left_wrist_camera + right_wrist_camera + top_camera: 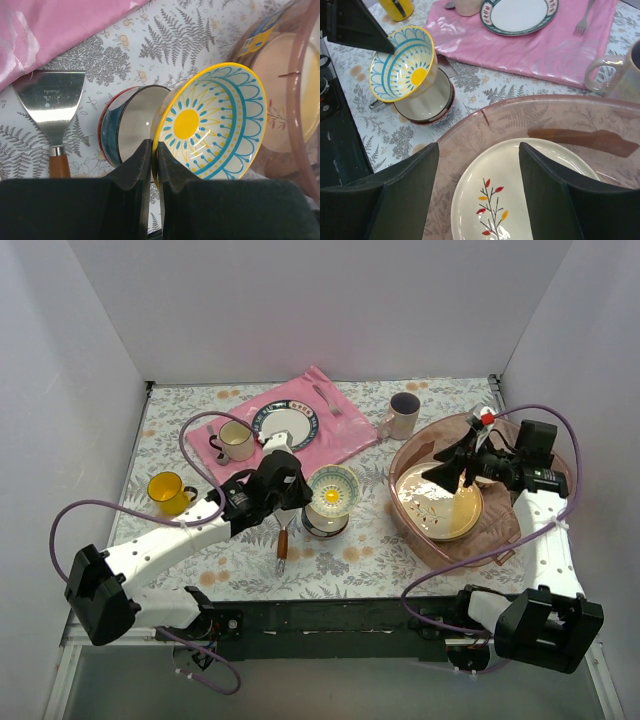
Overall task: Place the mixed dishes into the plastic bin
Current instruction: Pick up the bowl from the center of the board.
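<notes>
My left jaws are almost closed, pinching the rim of the yellow-and-blue bowl (pixel 210 125). A rim pinch suits a wall too wide to span. The bowl hangs tipped over a cream-lined bowl (pixel 131 125) on the worktop (pixel 200 40), to the left of the plastic bin (pixel 408 455). I cannot tell whether the two bowls touch. Being round, it has no long axis, and its mouth faces up and toward the bin. My right jaws gape wide and empty above the branch-painted plate (pixel 495 200) in the bin, moving toward the held bowl, I judge.
</notes>
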Robot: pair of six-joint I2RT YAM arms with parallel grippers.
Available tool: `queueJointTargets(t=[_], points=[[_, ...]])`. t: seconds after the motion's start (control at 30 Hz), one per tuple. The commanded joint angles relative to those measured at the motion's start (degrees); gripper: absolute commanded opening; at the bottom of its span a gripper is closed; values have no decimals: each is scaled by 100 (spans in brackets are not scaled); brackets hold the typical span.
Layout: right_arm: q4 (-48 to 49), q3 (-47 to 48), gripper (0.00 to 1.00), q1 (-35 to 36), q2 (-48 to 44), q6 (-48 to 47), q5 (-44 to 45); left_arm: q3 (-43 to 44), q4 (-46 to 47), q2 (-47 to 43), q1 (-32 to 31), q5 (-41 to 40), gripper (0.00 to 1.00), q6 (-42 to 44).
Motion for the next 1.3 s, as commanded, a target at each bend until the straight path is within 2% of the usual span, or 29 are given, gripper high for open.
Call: queueJointTargets(t=[0.0, 0.13, 0.2, 0.5, 0.67, 0.8, 1.03, 1.27], points=[[-807, 592, 73, 571, 231, -695, 185, -144, 708, -459, 68, 265, 0, -148], [-1827, 1259, 73, 1730, 749, -1101, 792, -529, 1270, -793, 68, 493, 0, -333], [-2038, 1585, 73, 1960, 873, -1006, 933, -671, 1595, -959, 68, 511, 0, -482], [-1355, 1937, 72, 3462, 1102, 812, 2522, -953, 1984, -1084, -55, -86, 0, -1106], [-757, 1920, 73, 3745, 1181, 2015, 3692, -646, 1686, -768, -283, -674, 0, -1484], [-581, 1946, 73, 3789, 1190, 2473, 3878, -278, 1229, -408, -441, -1000, 0, -1783], [-317, 1858, 72, 3868, 1339, 2993, 4405, 75, 1044, -82, -723, -1342, 0, -1977], [-238, 1770, 51, 4140, 1454, 2809, 4968, 277, 859, 76, -934, -1624, 0, -2126]])
